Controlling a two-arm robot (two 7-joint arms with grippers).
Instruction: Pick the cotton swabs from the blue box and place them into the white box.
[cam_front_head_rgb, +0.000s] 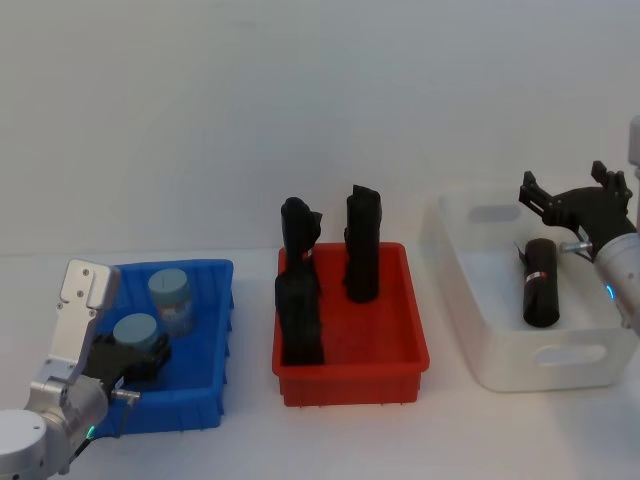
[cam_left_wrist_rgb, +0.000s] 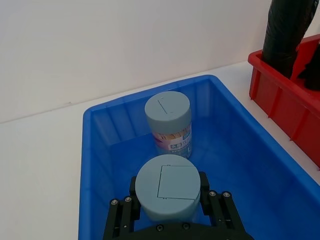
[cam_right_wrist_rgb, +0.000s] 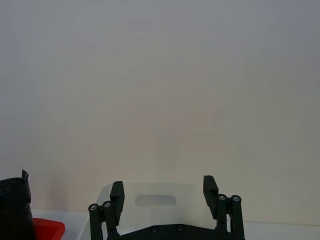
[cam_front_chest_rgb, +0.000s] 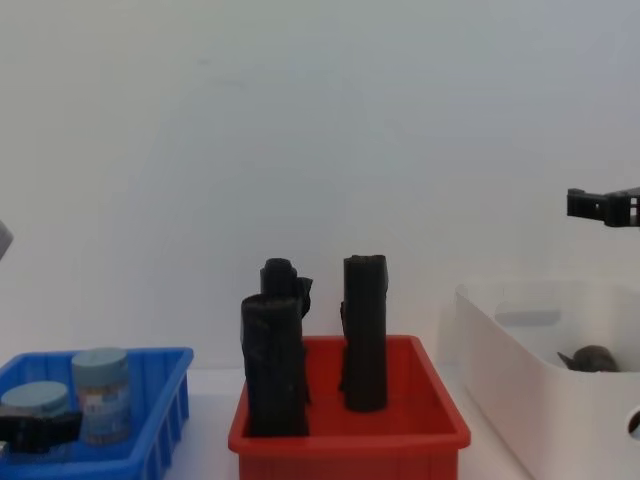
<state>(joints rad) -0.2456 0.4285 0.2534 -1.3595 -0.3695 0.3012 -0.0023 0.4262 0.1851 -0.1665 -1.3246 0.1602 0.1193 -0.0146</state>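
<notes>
I log: plain white plastic box (cam_front_head_rgb: 540, 362), 3 o'clock, right gripper (cam_front_head_rgb: 577, 197) above it, fingers spread; bright blue ribbed bin (cam_front_head_rgb: 200, 268), 9 o'clock; left gripper (cam_left_wrist_rgb: 168, 195) inside it, fingers clamped on one grey-lidded clear cotton-swab tub (cam_front_head_rgb: 135, 328); second tub (cam_front_head_rgb: 172, 300) upright at its 1 o'clock.

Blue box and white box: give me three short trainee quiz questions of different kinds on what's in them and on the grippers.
1. How many cotton swab tubs stand in the blue box?
2. True or false: the right gripper is shut.
3. What lies in the white box? A a black roll; B a cotton swab tub; C nothing.
Key: 1 two, the left gripper shut on the nearer one. 2 false, it is open. 3 A.
</notes>
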